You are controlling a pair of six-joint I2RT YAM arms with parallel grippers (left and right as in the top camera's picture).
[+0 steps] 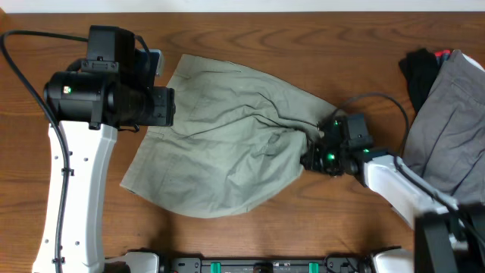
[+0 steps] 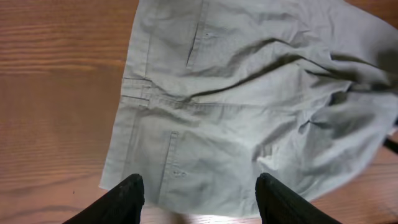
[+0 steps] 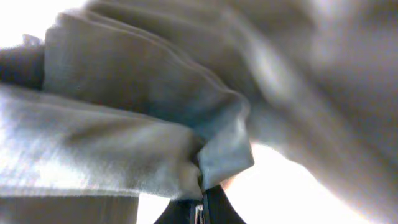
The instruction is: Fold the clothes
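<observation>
The pale khaki-green shorts (image 1: pixel 220 144) lie spread and rumpled on the wooden table, waistband toward the left arm. In the left wrist view the shorts (image 2: pixel 249 106) show waistband, belt loops and pocket seams. My left gripper (image 2: pixel 199 193) is open and empty, hovering above the waistband edge; overhead its fingers are hidden under the arm. My right gripper (image 1: pixel 313 148) is shut on the bunched right edge of the shorts. The right wrist view shows its fingers (image 3: pixel 202 208) pinching a fold of the shorts (image 3: pixel 155 124).
A grey garment (image 1: pixel 451 121) and a small black cloth (image 1: pixel 420 72) lie at the table's right edge. The right arm's cable (image 1: pixel 375 98) loops above the table. The table's front edge holds the arm mounts (image 1: pixel 265 264).
</observation>
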